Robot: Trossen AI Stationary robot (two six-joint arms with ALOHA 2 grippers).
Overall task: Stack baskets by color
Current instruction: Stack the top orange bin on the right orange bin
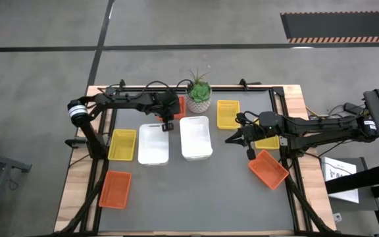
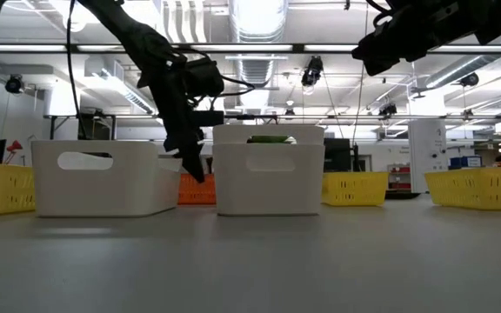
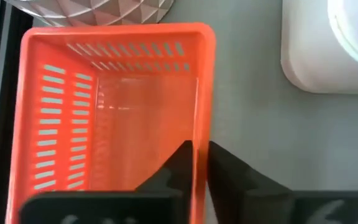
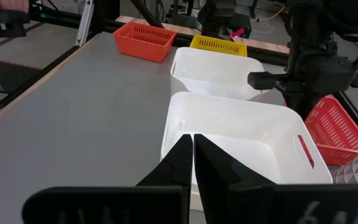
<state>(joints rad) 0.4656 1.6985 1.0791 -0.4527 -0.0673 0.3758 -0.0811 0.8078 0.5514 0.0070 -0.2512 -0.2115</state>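
At twelve o'clock on the counter (image 1: 196,197), the left claw (image 1: 168,125) is clamped on the near wall of an orange basket (image 3: 114,112) beside the potted plant (image 1: 199,92). Toward three o'clock, the right claw (image 1: 249,149) hovers pinched together, empty, between a white basket (image 1: 195,137) and another orange basket (image 1: 268,169).

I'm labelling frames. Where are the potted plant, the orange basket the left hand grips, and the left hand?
potted plant (image 1: 199,90): high view, leaves.
orange basket (image 3: 114,118): left wrist view, floor.
left hand (image 3: 199,163): left wrist view, between fingertips.

Two white baskets (image 1: 174,140) sit mid-frame on the surface (image 1: 196,191); the left pincer (image 1: 167,125) is at their upper left, and the right pincer (image 1: 250,153) is beside an orange basket (image 1: 268,169).
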